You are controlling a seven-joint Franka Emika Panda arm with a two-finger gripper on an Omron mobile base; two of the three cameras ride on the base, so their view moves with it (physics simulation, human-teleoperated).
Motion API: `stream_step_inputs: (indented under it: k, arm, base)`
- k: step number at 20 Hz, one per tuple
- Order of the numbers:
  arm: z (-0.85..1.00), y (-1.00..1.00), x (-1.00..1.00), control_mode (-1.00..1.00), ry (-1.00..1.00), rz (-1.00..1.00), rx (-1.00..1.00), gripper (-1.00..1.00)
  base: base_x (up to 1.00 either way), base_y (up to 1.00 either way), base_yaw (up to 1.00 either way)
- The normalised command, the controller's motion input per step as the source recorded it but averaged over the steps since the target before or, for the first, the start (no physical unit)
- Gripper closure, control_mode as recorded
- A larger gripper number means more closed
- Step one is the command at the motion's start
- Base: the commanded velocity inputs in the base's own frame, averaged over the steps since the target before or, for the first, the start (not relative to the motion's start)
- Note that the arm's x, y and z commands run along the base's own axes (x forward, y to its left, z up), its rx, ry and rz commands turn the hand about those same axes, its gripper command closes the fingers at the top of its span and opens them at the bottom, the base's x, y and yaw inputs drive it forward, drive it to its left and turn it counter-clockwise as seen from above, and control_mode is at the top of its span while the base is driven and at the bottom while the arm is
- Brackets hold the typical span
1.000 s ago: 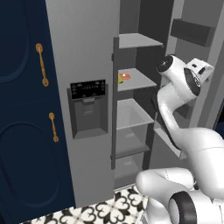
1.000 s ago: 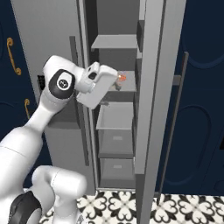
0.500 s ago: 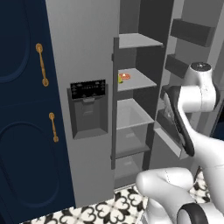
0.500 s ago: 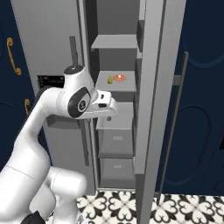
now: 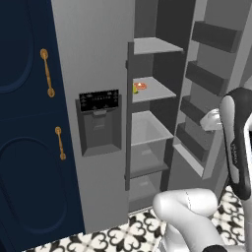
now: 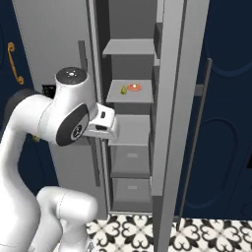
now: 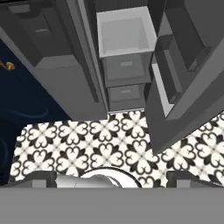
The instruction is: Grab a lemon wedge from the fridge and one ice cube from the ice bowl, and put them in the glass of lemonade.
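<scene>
The fridge [image 5: 93, 59] stands with its right door [image 5: 209, 78] swung open. A tiny yellow lemon wedge [image 5: 135, 90] lies on the middle shelf [image 5: 157, 91] beside a small orange-red item [image 5: 142, 85]; the right base view shows the lemon wedge [image 6: 123, 90] too. My arm [image 5: 236, 147] is pulled back from the shelves, well short of the wedge. The hand [image 6: 104, 124] hangs below shelf height and points down at the floor. In the hand view my gripper [image 7: 113, 177] is open, its dark fingertips [image 7: 41, 177] far apart with nothing between them. The ice bowl and the glass of lemonade are out of view.
Navy cabinets with brass handles [image 5: 47, 74] flank the fridge on the left. The open door [image 6: 172, 98] carries bins [image 5: 197, 110] and juts toward me on the right. A closed drawer [image 7: 124, 35] sits below the wedge's shelf. Patterned floor tiles [image 7: 100, 140] lie beneath the hand.
The arm has drawn back from the middle shelf and the hand has dropped and tilted down toward the floor. The gripper stays open. The wedge has not moved.
</scene>
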Motion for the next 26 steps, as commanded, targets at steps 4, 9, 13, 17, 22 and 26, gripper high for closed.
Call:
stream_step_inputs:
  k: [4, 9, 13, 17, 22, 26]
  arm:
    - [0.61, 0.14, -1.0, -1.0, 0.04, 0.06, -0.01, -1.0]
    - [0.14, 0.61, -0.85, -1.0, 0.04, 0.04, -0.01, -1.0]
    - [0.0, 0.66, -0.44, -1.0, -0.02, 0.0, 0.0, -1.0]
    - [0.0, 0.11, -0.06, -1.0, 0.0, 0.0, -0.04, -1.0]
    - [0.0, 0.0, 0.0, -1.0, 0.0, 0.0, 0.0, -1.0]
    - [0.0, 0.0, 0.0, -1.0, 0.0, 0.0, 0.0, -1.0]
  base:
    - [0.0, 0.0, 0.0]
    - [0.0, 0.0, 0.0]
    - [0.0, 0.0, 0.0]
    - [0.0, 0.0, 0.0]
    - [0.0, 0.0, 0.0]
    - [0.0, 0.0, 0.0]
